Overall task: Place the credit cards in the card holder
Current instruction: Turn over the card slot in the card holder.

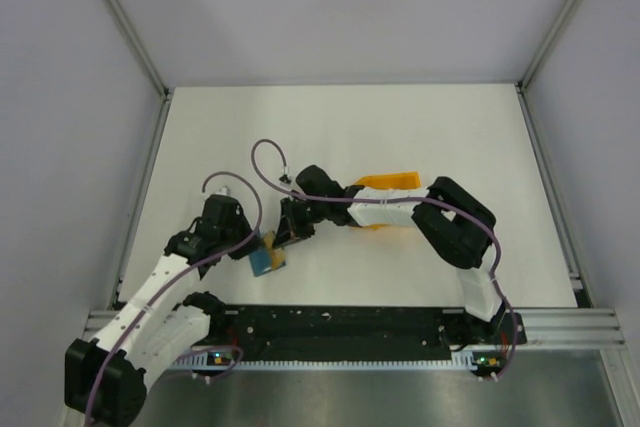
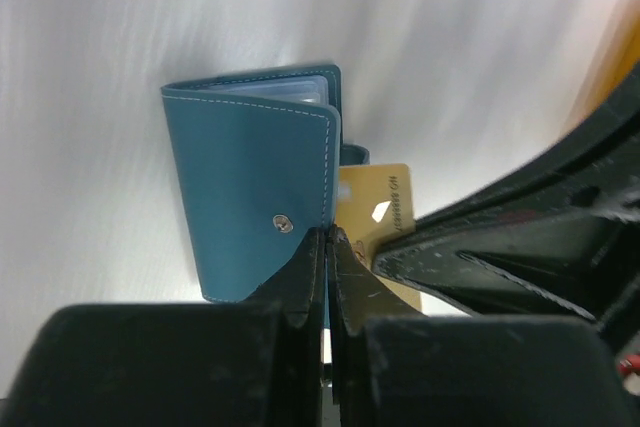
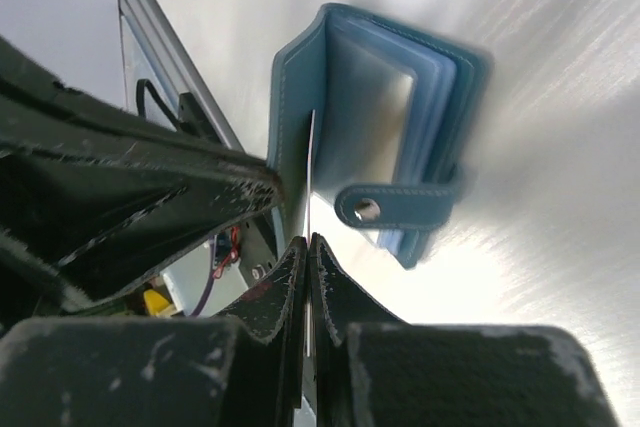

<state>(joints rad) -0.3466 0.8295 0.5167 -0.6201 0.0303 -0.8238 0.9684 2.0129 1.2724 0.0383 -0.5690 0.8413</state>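
The teal-blue card holder (image 1: pixel 264 263) hangs open just above the table near the front edge. My left gripper (image 1: pixel 256 247) is shut on its cover edge; in the left wrist view the fingertips (image 2: pixel 328 235) pinch the flap by the snap of the holder (image 2: pixel 250 187). My right gripper (image 1: pixel 286 243) is shut on a yellowish credit card (image 2: pixel 376 199). That card shows edge-on (image 3: pixel 311 162) in the right wrist view, and its far end reaches the clear pockets of the holder (image 3: pixel 375 117). The right gripper (image 3: pixel 308 240) sits just behind it. Other cards are hidden.
An orange tray (image 1: pixel 390 184) lies behind the right arm, partly covered by it, and shows as an orange blur (image 2: pixel 610 47) in the left wrist view. The black rail (image 1: pixel 340 322) runs along the near table edge. Grey walls bound the white table (image 1: pixel 400 127).
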